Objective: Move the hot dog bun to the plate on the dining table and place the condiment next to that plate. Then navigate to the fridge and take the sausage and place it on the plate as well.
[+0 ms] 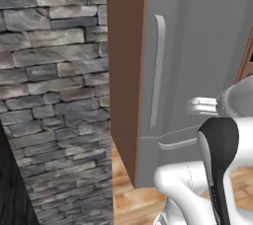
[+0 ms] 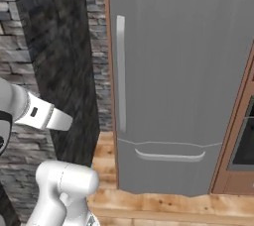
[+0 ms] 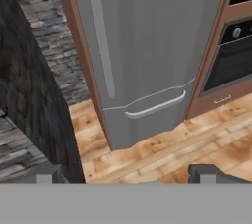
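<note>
The fridge (image 1: pixel 197 46) (image 2: pixel 183 71) (image 3: pixel 147 46) is a tall grey metallic unit and stands closed in front of me. Its long upright handle (image 1: pixel 157 71) (image 2: pixel 120 71) (image 3: pixel 101 36) runs down the door's left side. Below it, a curved handle (image 2: pixel 168 156) (image 3: pixel 155 107) crosses the lower drawer. My gripper (image 3: pixel 128 174) is open with nothing between its fingertips (image 3: pixel 206 173), some way back from the fridge and looking at its lower front. The hot dog bun, plate, dining table, condiment and sausage are out of view.
A grey stone wall (image 1: pixel 54 71) (image 3: pixel 29 95) stands left of the fridge, past a brown side panel (image 1: pixel 126 71). A wooden cabinet with a dark oven (image 3: pixel 234 56) (image 2: pixel 243 145) sits to the right. Wooden floor (image 3: pixel 162 154) lies in front.
</note>
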You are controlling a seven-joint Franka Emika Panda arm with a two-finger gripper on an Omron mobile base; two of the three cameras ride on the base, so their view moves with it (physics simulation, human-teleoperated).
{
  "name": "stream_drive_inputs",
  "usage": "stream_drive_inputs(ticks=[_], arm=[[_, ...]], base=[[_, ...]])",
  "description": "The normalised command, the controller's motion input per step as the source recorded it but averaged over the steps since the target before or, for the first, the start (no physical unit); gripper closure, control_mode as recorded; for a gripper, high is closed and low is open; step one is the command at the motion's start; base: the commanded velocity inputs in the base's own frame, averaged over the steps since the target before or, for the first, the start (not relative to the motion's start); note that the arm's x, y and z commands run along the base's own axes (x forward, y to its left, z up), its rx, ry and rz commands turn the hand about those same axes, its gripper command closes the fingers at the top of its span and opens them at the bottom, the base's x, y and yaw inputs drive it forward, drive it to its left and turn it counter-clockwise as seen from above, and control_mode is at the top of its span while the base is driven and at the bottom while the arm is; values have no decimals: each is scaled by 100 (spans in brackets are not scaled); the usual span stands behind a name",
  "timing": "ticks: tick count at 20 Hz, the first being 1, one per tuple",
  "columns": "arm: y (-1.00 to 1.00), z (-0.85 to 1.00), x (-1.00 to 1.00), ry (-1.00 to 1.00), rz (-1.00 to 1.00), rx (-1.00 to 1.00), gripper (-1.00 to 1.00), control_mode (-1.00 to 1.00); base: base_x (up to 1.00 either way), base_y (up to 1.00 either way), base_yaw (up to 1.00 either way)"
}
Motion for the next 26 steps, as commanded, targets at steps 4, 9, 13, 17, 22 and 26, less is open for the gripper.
stream_drive_inputs(ticks=[4,9,13,17,22,26], arm=[[0,0,0,0,0,0,-100,100],[0,0,0,0,0,0,-100,100],[0,0,0,0,0,0,-100,100],[0,0,0,0,0,0,-100,100],[0,0,0,0,0,0,-100,100],[0,0,0,0,0,0,-100,100]], base=[[20,-4,-29],[14,3,-35],[21,24,-26],[33,40,-14],[30,40,-11],[0,33,-7]])
